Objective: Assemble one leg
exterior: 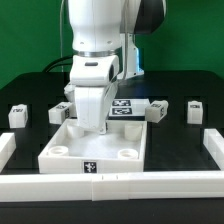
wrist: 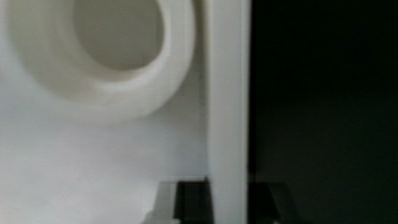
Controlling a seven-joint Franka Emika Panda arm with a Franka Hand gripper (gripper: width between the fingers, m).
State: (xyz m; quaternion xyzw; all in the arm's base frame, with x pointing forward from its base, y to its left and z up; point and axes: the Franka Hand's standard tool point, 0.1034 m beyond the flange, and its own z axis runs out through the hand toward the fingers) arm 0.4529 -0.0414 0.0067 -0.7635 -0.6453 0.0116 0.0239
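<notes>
While your arm (exterior: 100,40) stands over the tray (exterior: 60,152), the gripper (exterior: 93,127) is narrow and its fingers (wrist: 178,205) pinch the tray's wall from both sides. A socket (wrist: 107,50) sits just beside them, and the marker board (exterior: 125,107) just behind. No leg is held. One leg (exterior: 60,112) lies near the fingers on the exterior view's left. Another leg (exterior: 160,108) lies on the right.

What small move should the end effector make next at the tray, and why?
Probably close the end effector on the tray wall. The wrist view shows that thin white wall running between the dark fingertips, beside a round corner socket; whether they already pinch it is unclear. It carries no leg: the nearest leg lies loose on the table.
</notes>
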